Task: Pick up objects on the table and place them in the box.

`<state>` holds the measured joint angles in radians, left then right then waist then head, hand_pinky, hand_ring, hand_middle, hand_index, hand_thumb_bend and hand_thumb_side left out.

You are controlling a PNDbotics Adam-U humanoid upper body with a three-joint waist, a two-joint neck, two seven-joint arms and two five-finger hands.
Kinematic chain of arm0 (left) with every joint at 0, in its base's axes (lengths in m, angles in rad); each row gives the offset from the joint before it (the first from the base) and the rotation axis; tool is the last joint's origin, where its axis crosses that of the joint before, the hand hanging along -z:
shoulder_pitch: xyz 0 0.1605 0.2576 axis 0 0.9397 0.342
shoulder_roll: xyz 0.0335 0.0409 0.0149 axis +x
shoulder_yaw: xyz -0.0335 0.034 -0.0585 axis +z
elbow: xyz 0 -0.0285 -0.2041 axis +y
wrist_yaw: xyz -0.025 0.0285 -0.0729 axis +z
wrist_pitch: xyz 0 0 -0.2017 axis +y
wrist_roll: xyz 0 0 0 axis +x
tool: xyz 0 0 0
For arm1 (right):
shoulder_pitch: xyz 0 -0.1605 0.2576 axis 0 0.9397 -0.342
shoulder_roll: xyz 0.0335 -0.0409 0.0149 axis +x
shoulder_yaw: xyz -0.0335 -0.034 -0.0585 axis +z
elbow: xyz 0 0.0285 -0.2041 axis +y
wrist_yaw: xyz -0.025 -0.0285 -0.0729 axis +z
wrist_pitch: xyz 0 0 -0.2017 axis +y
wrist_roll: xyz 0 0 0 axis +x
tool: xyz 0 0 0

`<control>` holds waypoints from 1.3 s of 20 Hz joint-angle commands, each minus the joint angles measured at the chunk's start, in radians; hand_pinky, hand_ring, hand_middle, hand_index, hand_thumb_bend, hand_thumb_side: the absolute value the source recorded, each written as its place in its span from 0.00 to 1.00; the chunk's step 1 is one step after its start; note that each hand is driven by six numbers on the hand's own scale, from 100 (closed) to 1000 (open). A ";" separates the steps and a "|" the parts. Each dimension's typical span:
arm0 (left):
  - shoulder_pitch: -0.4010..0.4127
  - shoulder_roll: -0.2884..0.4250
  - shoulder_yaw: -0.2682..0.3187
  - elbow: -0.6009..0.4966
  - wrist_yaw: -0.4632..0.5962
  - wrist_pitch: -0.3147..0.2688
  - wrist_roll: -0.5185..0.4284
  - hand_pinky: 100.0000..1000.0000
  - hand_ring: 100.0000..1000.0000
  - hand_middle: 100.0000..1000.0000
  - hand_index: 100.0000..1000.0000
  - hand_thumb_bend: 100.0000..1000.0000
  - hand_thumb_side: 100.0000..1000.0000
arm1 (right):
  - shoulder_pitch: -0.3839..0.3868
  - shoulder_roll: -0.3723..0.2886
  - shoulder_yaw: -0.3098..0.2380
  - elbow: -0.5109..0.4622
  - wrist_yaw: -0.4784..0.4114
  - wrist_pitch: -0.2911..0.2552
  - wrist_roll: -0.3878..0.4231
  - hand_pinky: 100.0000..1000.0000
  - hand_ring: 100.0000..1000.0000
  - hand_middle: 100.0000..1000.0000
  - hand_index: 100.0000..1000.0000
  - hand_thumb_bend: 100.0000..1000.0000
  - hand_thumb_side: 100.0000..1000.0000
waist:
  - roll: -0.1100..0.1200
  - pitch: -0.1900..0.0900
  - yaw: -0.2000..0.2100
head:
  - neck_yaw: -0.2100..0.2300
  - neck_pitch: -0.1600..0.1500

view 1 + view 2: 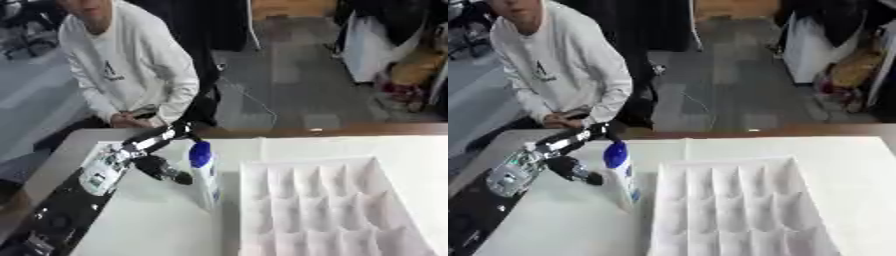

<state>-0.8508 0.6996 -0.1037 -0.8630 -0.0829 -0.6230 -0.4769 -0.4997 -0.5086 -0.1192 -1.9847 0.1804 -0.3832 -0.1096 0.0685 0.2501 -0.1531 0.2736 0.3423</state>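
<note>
Bottle (205, 176) upright beside box (324, 210); left robot hand (162, 167) blurred.

My left hand (162, 167) sits just left of the bottle (204, 175), which stands upright right beside the box (306, 210) and its near-left wall. Between bottle and box there's only a thin gap. Right of my arm, open table (149, 225) runs down toward me. The box's divider walls stand up in rows, its compartments open from above.
</note>
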 commanded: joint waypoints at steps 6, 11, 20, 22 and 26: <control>-0.038 0.024 0.026 0.009 -0.002 -0.159 -0.143 1.00 0.81 0.98 0.95 1.00 0.58 | -0.030 -0.007 0.000 -0.015 0.001 -0.003 0.019 0.33 0.46 0.48 0.61 0.24 0.89 | 0.005 0.002 -0.015 | 0.018 -0.030; -0.041 0.021 0.027 0.019 -0.011 -0.167 -0.141 0.99 0.80 0.98 0.95 1.00 0.58 | -0.039 -0.005 0.002 -0.015 0.000 -0.004 0.027 0.33 0.46 0.48 0.61 0.23 0.89 | 0.008 0.009 -0.023 | 0.023 -0.038; -0.043 0.014 0.024 0.030 -0.022 -0.174 -0.154 0.98 0.79 0.98 0.96 1.00 0.57 | -0.048 -0.004 0.003 -0.015 -0.001 -0.004 0.039 0.33 0.46 0.48 0.61 0.23 0.89 | 0.012 0.013 -0.029 | 0.028 -0.039; -0.042 0.011 0.022 0.032 -0.023 -0.174 -0.161 0.97 0.79 0.97 0.95 1.00 0.56 | -0.050 -0.005 0.004 -0.015 -0.001 -0.004 0.042 0.33 0.46 0.48 0.61 0.23 0.89 | 0.013 0.013 -0.030 | 0.030 -0.039; -0.037 0.001 0.024 0.037 -0.010 -0.173 -0.168 0.95 0.75 0.95 0.95 1.00 0.57 | -0.053 -0.004 0.005 -0.015 -0.001 -0.004 0.047 0.33 0.46 0.48 0.61 0.23 0.89 | 0.013 0.014 -0.031 | 0.032 -0.038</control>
<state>-0.8726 0.6819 -0.0917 -0.8207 -0.0992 -0.6271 -0.4729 -0.5350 -0.5008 -0.1129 -1.9847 0.1798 -0.3870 -0.0676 0.0845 0.2785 -0.1830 0.2985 0.3128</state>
